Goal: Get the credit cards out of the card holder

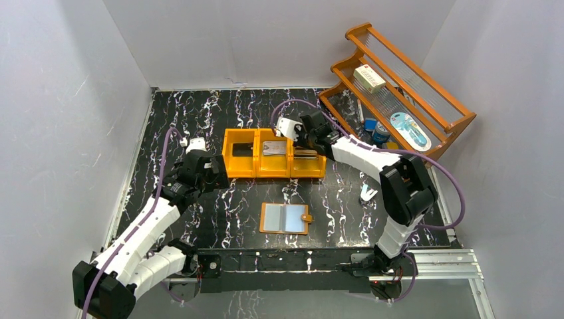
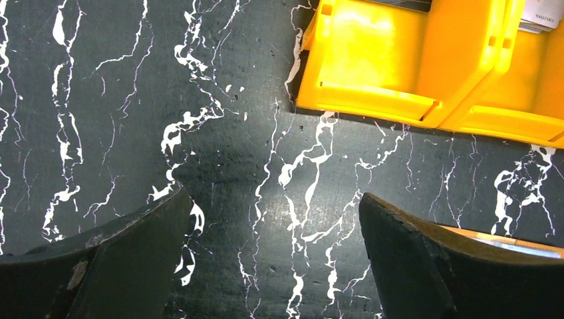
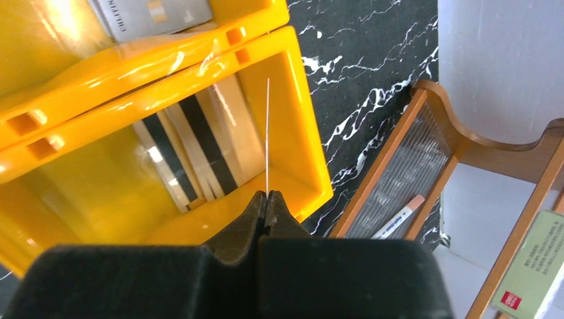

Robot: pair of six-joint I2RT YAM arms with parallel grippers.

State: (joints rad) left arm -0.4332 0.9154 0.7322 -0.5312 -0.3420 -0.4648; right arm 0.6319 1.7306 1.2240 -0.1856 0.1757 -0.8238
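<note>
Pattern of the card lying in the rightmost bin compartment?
Card: black and cream stripes; right wrist view shows it best.

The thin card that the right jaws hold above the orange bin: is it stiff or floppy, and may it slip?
Probably stiff: the card shows as one straight edge, though the right gripper pinches only its end. Likely light, being so thin. It may twist, held by so little.

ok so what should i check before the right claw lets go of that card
1. Right claw shut on the card, held edge-on: ok.
2. Card above the orange bin's right compartment: ok.
3. Room in there beside the striped cards: ok.
4. Left claw open and outside the bin: ok.
5. Card holder lies open; sleeves all emptied: cannot tell.
</note>
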